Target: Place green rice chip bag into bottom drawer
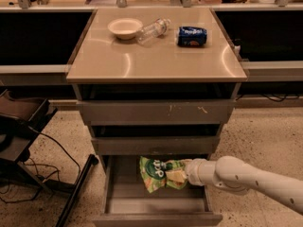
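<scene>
The green rice chip bag (pixel 158 173) is crumpled, with white round lettering and an orange-yellow patch at its right end. It hangs low inside the open bottom drawer (pixel 156 205), just above the grey tray. My gripper (pixel 185 174) reaches in from the right on a white arm (pixel 246 178) and is shut on the bag's right end. The bag hides most of the fingers.
The scratched upper drawer (pixel 156 112) and the short middle drawer (pixel 156 145) are closed above the bag. On the cabinet top (pixel 156 63) lie a white bowl (pixel 125 27), a clear bottle (pixel 152 30) and a blue soda can (pixel 192 36). A black stand and cables (pixel 28 141) sit at the left.
</scene>
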Controlling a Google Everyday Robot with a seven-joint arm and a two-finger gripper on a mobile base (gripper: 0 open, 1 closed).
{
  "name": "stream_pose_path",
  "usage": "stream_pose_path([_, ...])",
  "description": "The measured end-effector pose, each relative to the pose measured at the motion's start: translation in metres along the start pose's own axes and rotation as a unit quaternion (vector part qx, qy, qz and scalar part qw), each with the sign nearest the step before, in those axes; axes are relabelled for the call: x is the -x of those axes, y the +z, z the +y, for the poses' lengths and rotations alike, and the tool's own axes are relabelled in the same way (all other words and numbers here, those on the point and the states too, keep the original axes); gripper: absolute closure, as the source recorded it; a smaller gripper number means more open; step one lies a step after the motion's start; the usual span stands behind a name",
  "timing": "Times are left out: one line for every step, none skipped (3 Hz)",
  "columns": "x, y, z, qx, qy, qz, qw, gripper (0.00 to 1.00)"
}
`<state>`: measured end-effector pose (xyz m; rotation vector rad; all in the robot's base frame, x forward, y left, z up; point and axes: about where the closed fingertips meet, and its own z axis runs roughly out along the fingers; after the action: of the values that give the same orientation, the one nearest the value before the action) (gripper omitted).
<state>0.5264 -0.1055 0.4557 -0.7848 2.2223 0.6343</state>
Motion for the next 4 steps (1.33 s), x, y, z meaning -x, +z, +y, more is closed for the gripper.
stream_pose_path([-0.019, 0.034, -0.014, -0.002, 0.017, 0.025, 0.9995, 1.0])
stream_pose_path([-0.021, 0.036, -0.013, 0.0, 0.015, 0.028, 0.9995, 1.0])
stream_pose_path([-0.028, 0.046, -0.021, 0.003, 0.027, 0.024, 0.9994, 1.0])
stream_pose_path([-0.053, 0.064, -0.05, -0.021, 0.059, 0.005, 0.998, 1.0])
